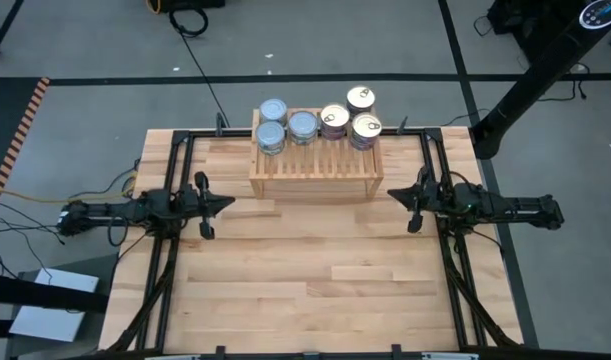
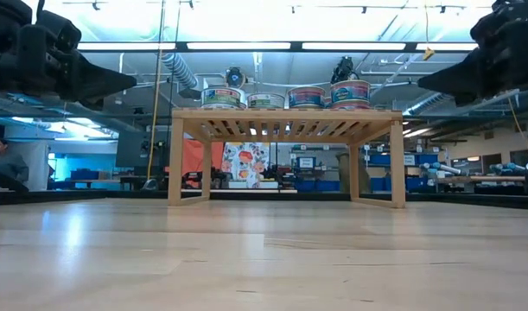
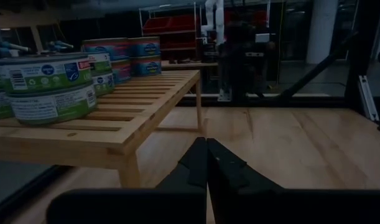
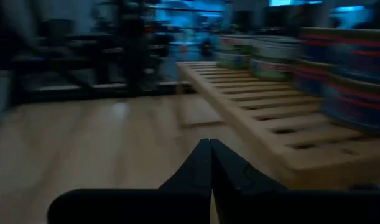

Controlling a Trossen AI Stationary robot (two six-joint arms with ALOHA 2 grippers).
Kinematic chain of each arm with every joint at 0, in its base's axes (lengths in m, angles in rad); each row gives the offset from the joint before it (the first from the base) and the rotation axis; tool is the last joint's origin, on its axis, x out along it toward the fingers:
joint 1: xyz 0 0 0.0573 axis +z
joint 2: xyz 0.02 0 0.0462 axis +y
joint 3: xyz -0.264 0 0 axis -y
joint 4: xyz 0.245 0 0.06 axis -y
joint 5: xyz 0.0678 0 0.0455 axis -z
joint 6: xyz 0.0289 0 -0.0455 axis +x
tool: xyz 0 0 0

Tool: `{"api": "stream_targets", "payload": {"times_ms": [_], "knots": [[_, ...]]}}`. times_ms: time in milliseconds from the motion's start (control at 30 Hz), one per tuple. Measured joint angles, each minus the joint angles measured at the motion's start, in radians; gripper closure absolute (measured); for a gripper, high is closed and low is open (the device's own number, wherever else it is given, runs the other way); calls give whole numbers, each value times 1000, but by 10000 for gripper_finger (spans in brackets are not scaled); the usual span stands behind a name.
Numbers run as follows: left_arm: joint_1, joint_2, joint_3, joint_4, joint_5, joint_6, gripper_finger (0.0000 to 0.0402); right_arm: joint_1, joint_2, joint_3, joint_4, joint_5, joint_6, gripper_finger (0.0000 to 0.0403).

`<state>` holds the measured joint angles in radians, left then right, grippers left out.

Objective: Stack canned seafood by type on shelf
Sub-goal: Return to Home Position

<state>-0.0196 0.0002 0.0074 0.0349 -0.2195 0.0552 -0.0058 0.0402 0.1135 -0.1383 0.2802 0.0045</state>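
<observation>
The wooden shelf (image 1: 315,163) stands on its side boards at the table's far middle. On its slatted top sit stacks of tins along the far edge: silvery-blue-lidded tins (image 1: 272,110) (image 1: 302,125) on the left half, golden pull-tab tins (image 1: 361,99) (image 1: 366,127) on the right half. The left wrist view shows green-labelled stacked tins (image 3: 50,87); the right wrist view shows red-and-blue-labelled tins (image 4: 354,87). My left gripper (image 1: 228,203) hovers shut near the shelf's left end, holding nothing. My right gripper (image 1: 392,194) hovers shut near the shelf's right end, holding nothing.
Bare plank tabletop (image 1: 315,280) spreads in front of the shelf between both arms. Black frame rails (image 1: 180,150) (image 1: 440,150) run along the table's sides. A person (image 2: 0,160) sits far off in the room behind.
</observation>
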Motion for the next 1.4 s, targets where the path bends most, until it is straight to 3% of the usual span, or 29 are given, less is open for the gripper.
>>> {"api": "stream_targets", "payload": {"times_ms": [200,300,467,700,867,1400], "knots": [[0,0,0,-1,1,32,398,-52,0,0,72,-252,9,398],[0,0,0,-1,2,23,398,-102,0,0,99,-298,3,399],[0,0,0,-1,-4,-10,398,-185,1,-1,45,-294,1,400],[0,0,0,-1,-15,-8,397,-250,14,-38,-38,-190,79,383],[0,0,0,1,-14,-10,395,-253,32,-37,-22,-196,174,364],[0,0,0,105,-16,-11,394,-253,32,-37,-20,-196,177,362]]}}
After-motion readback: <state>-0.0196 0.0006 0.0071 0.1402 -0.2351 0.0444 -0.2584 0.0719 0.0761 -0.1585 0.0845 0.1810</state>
